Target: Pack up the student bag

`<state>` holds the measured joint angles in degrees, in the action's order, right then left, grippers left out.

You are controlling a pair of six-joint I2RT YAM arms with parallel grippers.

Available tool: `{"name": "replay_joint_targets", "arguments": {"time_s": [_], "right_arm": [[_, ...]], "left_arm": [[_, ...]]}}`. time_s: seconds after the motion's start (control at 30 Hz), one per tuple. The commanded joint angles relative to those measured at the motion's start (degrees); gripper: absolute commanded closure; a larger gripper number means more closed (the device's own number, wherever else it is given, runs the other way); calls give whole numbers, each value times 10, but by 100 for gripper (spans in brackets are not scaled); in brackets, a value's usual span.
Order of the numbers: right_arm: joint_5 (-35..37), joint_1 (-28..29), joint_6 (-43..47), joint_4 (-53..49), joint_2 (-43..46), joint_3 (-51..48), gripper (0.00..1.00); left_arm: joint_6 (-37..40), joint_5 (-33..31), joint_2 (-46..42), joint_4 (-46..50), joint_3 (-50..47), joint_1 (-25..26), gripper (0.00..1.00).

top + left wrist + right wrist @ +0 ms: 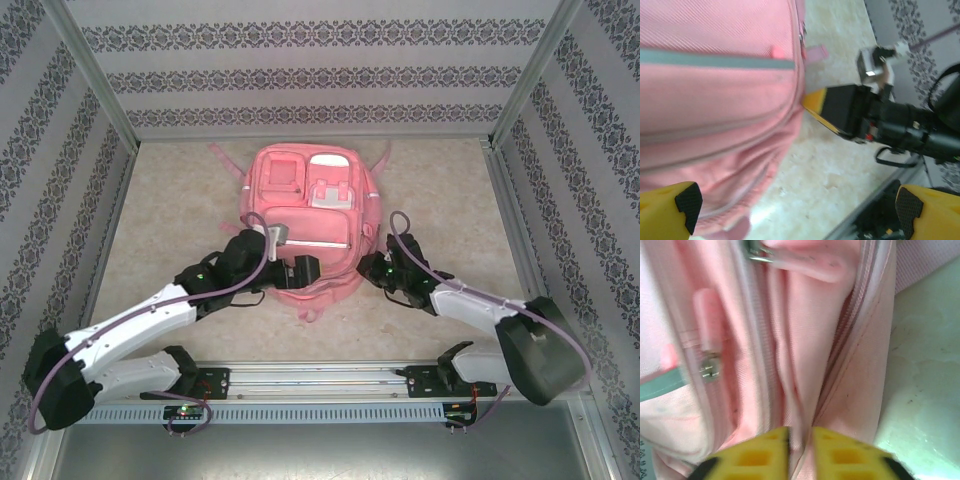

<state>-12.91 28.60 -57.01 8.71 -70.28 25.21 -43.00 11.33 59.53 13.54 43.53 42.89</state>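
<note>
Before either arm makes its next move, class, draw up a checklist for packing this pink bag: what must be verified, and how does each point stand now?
1. Student bag lying flat on the table, between both arms: ok.
2. Left claw wide open and holding nothing: ok.
3. Right claw nearly closed, pinching bag fabric at the bag's near right edge: ok.
4. The two claws apart from each other: ok.
5. Whether the zip beside the pinched fabric is fully shut: cannot tell.
</note>
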Motion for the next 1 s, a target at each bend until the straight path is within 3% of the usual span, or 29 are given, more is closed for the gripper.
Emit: {"name": "replay_joint_targets", "arguments": {"time_s": [0.0, 0.1, 0.2, 0.27, 0.33, 0.43, 0.5, 0.57, 0.63, 0.7, 0.8, 0.9, 0.97], "right_arm": [[8, -5, 103, -65, 70, 7, 2], [13, -6, 171, -123, 134, 38, 2], [130, -7, 228, -215, 180, 92, 2], [245, -8, 259, -214, 204, 102, 2], [297, -21, 290, -168, 227, 89, 2], [321, -42, 358, -68, 246, 51, 2], [340, -57, 395, -16, 243, 32, 2], [336, -75, 461, 44, 229, 8, 2], [338, -97, 497, 83, 214, -14, 2], [316, -129, 500, 124, 201, -36, 2], [311, -146, 555, 173, 172, -52, 2], [339, -162, 570, 200, 133, -75, 2], [340, -173, 571, 261, 90, -94, 2]], "left_arm": [[95, -107, -40, 70, 15, -32, 0], [158, -156, -68, 74, 12, -74, 0], [189, -243, -70, 59, -7, -125, 0], [236, -239, -68, -22, -54, -163, 0], [271, -251, -80, -138, -121, -193, 0], [220, -260, -116, -231, -208, -270, 0], [259, -251, -100, -257, -218, -297, 0], [275, -293, -67, -250, -214, -317, 0], [283, -269, -64, -273, -218, -348, 0], [338, -258, -59, -333, -232, -348, 0], [395, -273, -35, -340, -223, -350, 0], [398, -268, 7, -382, -257, -376, 0], [398, -246, 37, -461, -289, -399, 0]]}}
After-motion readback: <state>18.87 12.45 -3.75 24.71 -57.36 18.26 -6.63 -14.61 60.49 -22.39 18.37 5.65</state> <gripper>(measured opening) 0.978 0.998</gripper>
